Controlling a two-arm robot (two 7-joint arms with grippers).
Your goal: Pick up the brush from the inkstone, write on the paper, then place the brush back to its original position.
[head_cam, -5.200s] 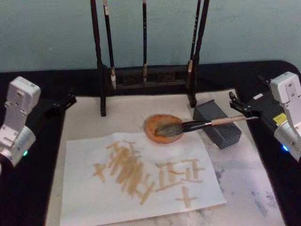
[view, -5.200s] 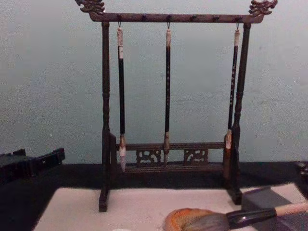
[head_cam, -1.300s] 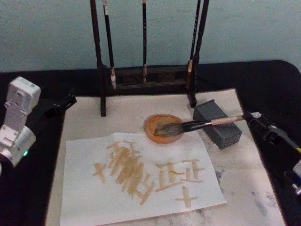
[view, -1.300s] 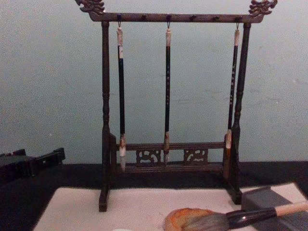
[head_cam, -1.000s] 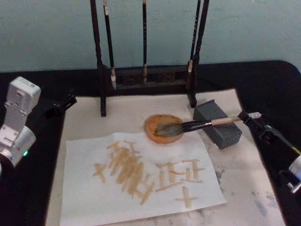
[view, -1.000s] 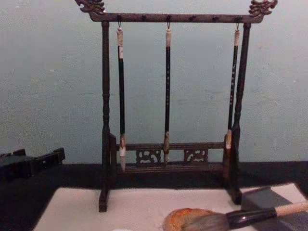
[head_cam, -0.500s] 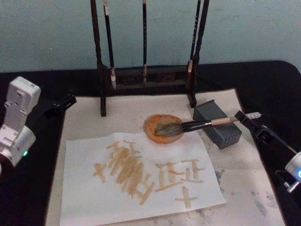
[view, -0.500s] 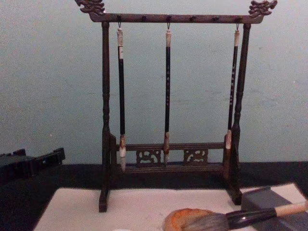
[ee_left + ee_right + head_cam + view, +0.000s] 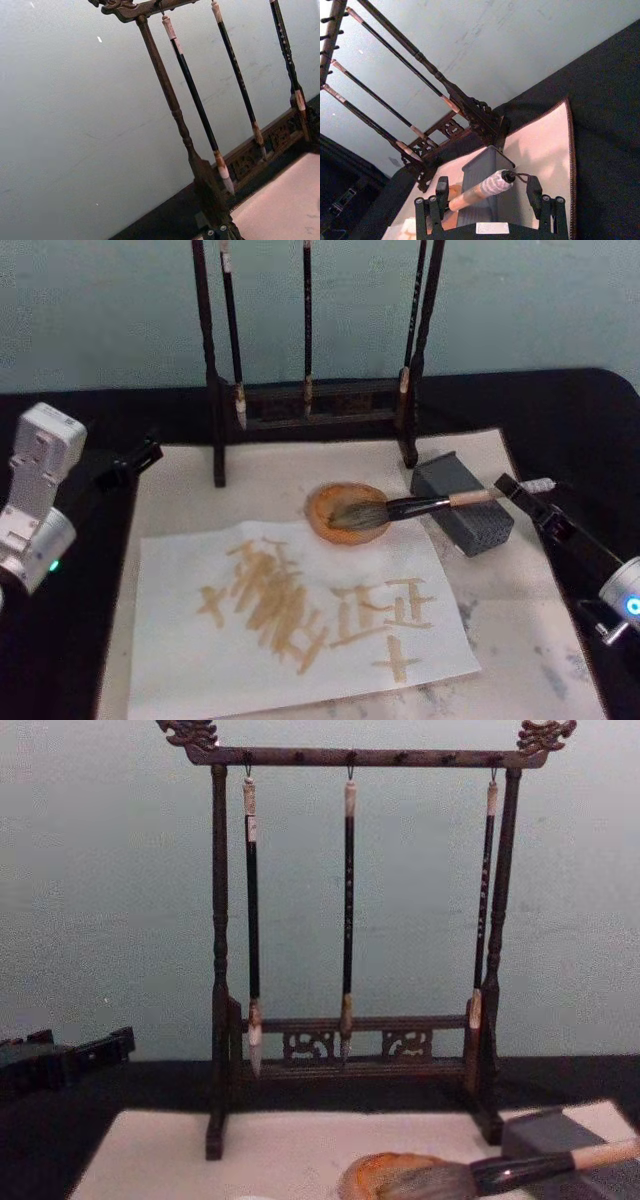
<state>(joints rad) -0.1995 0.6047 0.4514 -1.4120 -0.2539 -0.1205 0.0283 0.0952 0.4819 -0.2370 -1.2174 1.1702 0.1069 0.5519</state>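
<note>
Head view: the right gripper (image 9: 508,488) has crept in from the table's right side over the past second and now straddles the tail of the brush (image 9: 420,505), fingers apart, nothing clamped. The brush has not moved, its bristles in the inkstone (image 9: 325,505) and its handle across a grey block (image 9: 470,518). A pickup looks imminent, though the paper (image 9: 200,660) already carries tan strokes. The left gripper (image 9: 135,458) sits parked at the left edge.
</note>
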